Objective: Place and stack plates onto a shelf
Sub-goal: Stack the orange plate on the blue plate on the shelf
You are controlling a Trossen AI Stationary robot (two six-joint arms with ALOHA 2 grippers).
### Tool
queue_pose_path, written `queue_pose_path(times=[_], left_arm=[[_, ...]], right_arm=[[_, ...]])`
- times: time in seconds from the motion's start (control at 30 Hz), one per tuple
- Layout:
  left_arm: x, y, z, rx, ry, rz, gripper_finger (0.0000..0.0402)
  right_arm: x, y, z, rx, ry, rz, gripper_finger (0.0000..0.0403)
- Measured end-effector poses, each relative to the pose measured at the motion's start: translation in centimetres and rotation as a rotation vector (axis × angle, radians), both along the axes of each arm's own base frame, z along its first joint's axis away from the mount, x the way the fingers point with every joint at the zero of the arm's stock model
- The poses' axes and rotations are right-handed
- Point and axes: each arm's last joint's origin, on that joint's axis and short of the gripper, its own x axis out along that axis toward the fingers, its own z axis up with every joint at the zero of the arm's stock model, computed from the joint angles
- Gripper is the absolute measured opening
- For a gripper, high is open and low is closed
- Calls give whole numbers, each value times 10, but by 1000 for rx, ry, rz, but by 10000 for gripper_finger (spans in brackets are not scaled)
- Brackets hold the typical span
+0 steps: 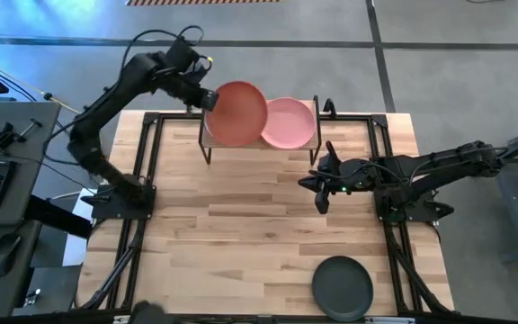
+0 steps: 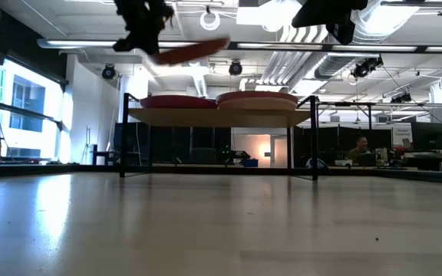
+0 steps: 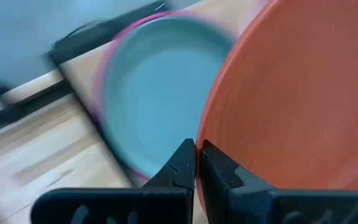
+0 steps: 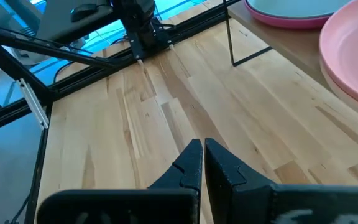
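Gripping orange plate (image 1: 238,113), left claw (image 1: 201,97) above shelf (image 1: 207,142)

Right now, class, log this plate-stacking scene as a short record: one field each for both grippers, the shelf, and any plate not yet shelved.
left gripper: shut on the orange plate, held tilted in the air over the shelf's left side
right gripper: shut, holding nothing, over the table right of centre
shelf: at the far edge, carrying a pale teal plate on a magenta plate, and a light pink plate
black plate: on the table, near edge, right
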Motion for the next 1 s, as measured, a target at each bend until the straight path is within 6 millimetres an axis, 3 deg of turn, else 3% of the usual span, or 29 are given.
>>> queue_pose_path(times=[0.17,0.37,0.67,1.0], left_arm=[[-4,35,-32,-64,156,11,0],[-7,61,-48,-99,134,41,0],[-4,69,-61,-110,174,-24,8],[1,68,-57,-65,144,-62,59]], right_arm=[[0,0,0,17,-4,-18,0],[0,-1,0,41,-12,-61,0],[0,-3,0,14,-19,-114,0],[0,-4,0,11,-20,-126,0]])
